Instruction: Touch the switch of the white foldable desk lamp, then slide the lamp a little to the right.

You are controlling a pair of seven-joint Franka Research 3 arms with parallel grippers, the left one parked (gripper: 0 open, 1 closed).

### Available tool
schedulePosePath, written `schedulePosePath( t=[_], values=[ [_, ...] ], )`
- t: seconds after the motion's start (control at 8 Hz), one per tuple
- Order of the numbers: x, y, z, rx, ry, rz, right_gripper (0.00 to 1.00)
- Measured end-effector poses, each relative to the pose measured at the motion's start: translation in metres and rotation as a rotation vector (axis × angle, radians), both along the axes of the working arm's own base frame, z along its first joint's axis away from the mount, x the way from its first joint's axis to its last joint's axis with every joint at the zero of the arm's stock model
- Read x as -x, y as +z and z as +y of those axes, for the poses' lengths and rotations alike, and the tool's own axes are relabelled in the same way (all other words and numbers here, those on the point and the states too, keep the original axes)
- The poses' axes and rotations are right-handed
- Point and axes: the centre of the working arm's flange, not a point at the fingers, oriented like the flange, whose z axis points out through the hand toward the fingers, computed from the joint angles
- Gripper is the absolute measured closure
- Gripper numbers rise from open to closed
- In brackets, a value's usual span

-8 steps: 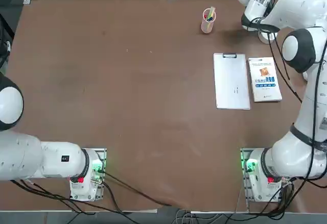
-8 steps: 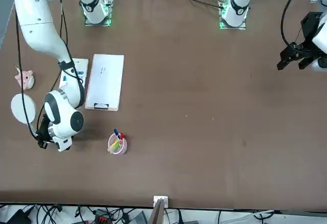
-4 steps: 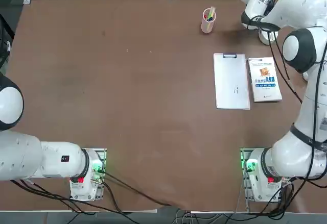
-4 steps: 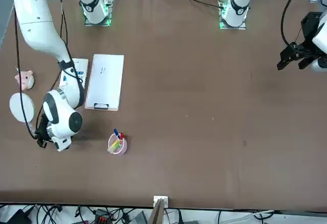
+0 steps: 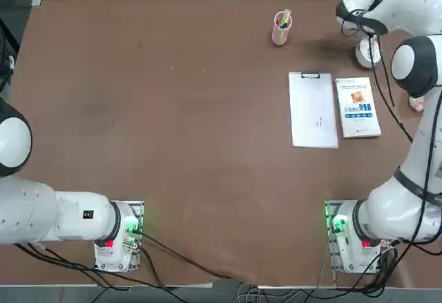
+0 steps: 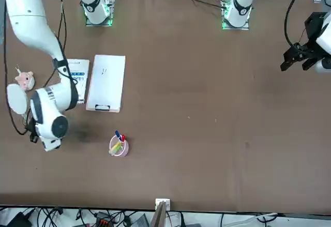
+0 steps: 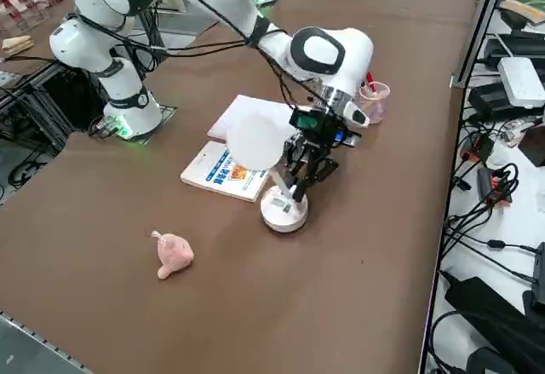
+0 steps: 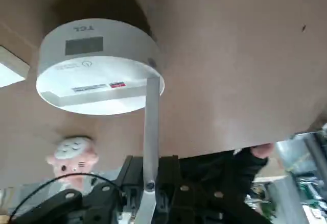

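Side view shows right gripper (image 7: 300, 180) jaws clenched on lamp (image 7: 283, 208) arm; top view hides this.

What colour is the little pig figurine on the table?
Pink; the pig figurine shows best in the right side view.

Overhead and front cameras viewed the table (image 5: 173, 110) from far; the side camera sat nearer; all 3 shared the lamp (image 7: 283, 208).

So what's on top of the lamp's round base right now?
The white foldable desk lamp has its thin arm rising from the round base. The shut right gripper sits just above it. Nothing is touching the switch.
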Motion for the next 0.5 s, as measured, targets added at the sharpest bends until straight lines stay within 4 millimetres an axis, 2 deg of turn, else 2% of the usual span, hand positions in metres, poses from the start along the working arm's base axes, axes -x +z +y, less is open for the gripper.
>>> schedulePosePath(
  t=[0.5],
  values=[
    [0.003,0.025,-0.056,-0.01,-0.171,-0.07,0.85]
  ],
)
